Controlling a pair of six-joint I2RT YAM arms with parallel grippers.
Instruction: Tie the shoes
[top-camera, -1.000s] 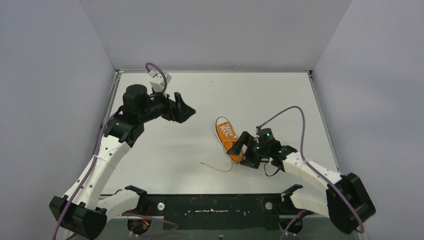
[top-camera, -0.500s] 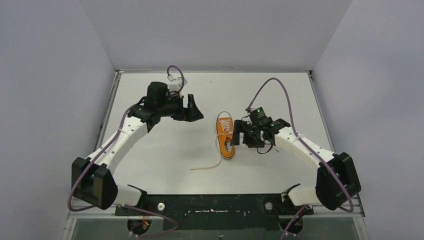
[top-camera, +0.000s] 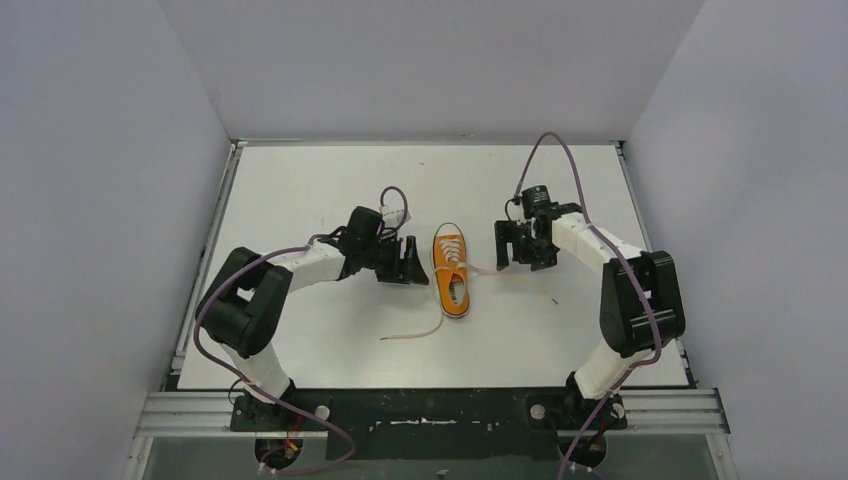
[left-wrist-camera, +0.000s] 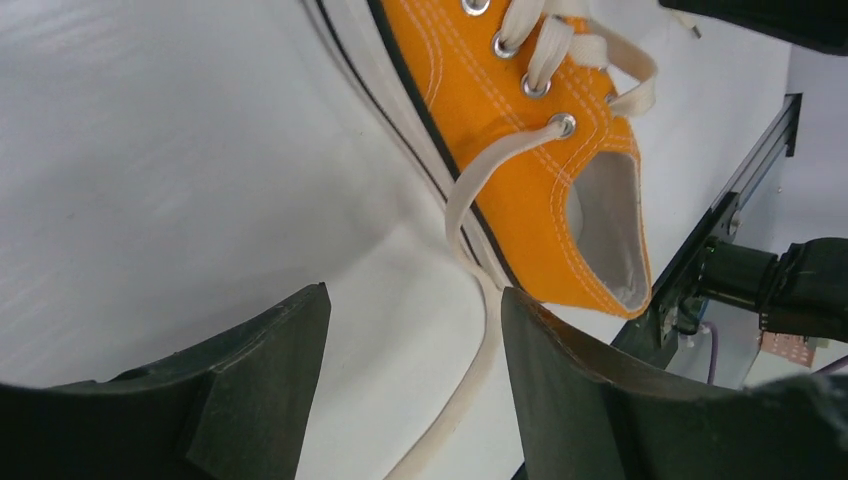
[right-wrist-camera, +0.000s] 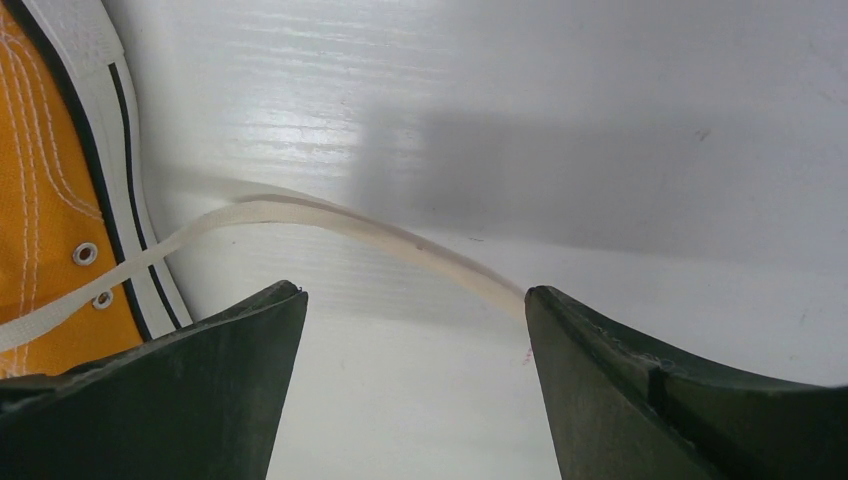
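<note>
Swung inward, left gripper (top-camera: 412, 264) and right gripper (top-camera: 512, 247) are gaping astride loose laces (top-camera: 425, 327), flanking the sneaker (top-camera: 452, 272), toe pointing lengthwise toward the back wall (top-camera: 430, 70).

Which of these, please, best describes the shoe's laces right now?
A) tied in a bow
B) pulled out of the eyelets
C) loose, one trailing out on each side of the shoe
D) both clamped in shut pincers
C: the sneaker is untied. One lace lies loose between the fingers of the open left pincer, and a second lace lies by the open right pincer, neither gripped.
</note>
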